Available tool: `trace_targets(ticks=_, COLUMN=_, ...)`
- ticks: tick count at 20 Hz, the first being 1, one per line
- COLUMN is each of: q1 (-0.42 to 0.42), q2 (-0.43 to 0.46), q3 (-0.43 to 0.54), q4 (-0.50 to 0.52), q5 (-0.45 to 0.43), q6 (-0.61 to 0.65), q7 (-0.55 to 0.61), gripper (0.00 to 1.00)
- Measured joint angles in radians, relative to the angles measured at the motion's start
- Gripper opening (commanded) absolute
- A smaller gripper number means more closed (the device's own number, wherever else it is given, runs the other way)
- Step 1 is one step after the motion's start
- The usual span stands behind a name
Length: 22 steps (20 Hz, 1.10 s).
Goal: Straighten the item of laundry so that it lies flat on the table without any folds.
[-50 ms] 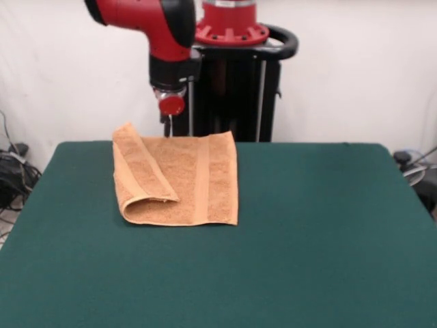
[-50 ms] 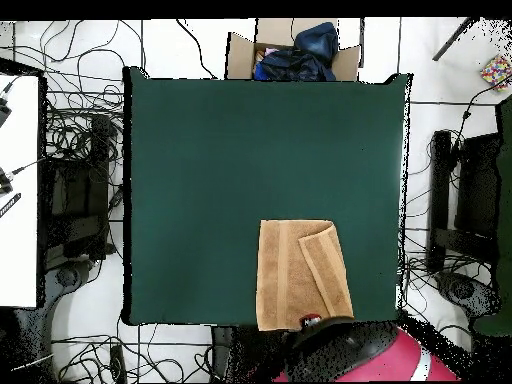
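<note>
The towel (image 1: 179, 180) is down on the table (image 1: 273, 260), orange-tan terry, and it's not flat: in the front view its left side is doubled over, a long flap running diagonally across the top layer and ending in a rounded fold at the near left corner. One woven band stripe shows as a paler line running front to back through the uncovered right part. From overhead the towel (image 2: 292, 274) sits against the table's (image 2: 230, 150) edge on the robot's side, toward one corner, with the folded strip on its outer side and most of the dark green felt bare beyond it.

Right over the towel's far edge hangs the gripper (image 1: 168, 126), below a red round cap on the red and black arm (image 1: 153, 24). It hovers above the cloth, apart from it, and only a thin tip shows, so I can't tell how its fingers stand.

Beyond the table's opposite end, overhead, sits a cardboard box (image 2: 292, 57) with dark blue cloth in it.
</note>
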State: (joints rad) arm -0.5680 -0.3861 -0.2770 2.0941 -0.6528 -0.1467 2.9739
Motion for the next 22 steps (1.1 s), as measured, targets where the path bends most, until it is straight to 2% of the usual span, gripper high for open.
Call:
trace_targets(ticks=10, q1=0.026, q2=0.095, q3=-0.031, q4=-0.068, q5=0.000, q6=-0.011, q7=0.000, gripper=1.00)
trace_targets(ticks=22, q1=0.088, q2=0.131, q3=-0.085, q4=-0.074, q5=0.006, q6=-0.082, q7=0.000, gripper=1.00)
